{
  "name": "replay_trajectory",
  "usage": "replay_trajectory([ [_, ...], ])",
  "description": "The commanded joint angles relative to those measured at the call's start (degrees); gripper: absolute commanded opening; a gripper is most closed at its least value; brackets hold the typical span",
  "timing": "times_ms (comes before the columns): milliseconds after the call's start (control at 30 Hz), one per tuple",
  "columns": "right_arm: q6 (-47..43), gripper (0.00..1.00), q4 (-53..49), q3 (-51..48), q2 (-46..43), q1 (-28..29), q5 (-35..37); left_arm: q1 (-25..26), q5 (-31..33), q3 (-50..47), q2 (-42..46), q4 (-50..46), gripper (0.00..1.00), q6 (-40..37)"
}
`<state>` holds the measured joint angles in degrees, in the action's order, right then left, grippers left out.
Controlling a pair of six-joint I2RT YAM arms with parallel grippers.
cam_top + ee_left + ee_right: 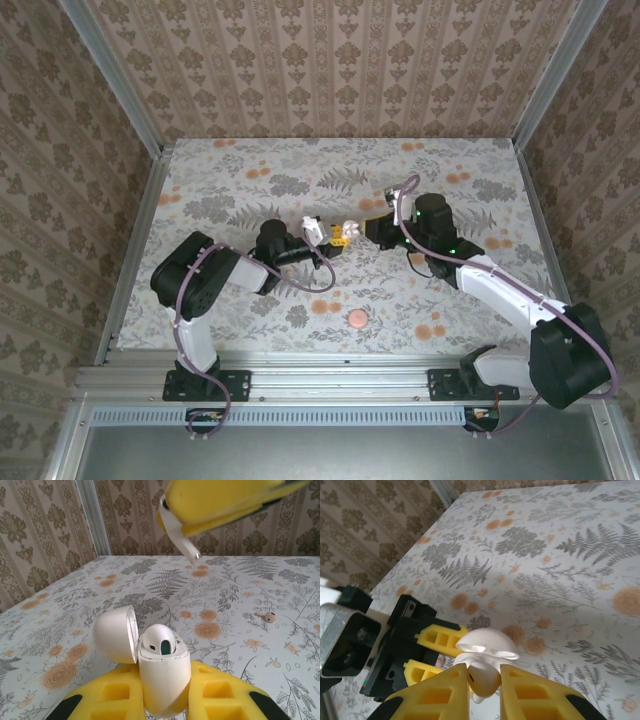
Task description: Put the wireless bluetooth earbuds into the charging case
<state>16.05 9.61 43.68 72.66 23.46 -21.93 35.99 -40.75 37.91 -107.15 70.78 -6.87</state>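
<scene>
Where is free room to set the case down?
Bare: the far half of the table by the back wall, and the strip around the pink disc. Crowded: the middle, where left gripper with charging case meets right gripper with earbud.

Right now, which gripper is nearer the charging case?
Left. The left gripper is shut on the charging case, whose lid is open. The right gripper sits just off the case's open top, not touching it, holding an earbud.
</scene>
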Motion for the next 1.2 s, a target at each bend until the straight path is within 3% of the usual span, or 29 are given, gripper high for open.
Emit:
replay_trajectory([
  [0, -2.21, 0.19, 3.87, 1.29, 1.12, 1.12, -1.47, 0.49, -1.1, 1.2, 2.88, 2.61, 0.0, 1.95],
  [1167, -3.09, 0.18, 8.76, -2.55, -1.48, 2.03, 2.09, 2.24, 1.51, 1.38, 6.77, 3.4, 0.0, 6.87],
])
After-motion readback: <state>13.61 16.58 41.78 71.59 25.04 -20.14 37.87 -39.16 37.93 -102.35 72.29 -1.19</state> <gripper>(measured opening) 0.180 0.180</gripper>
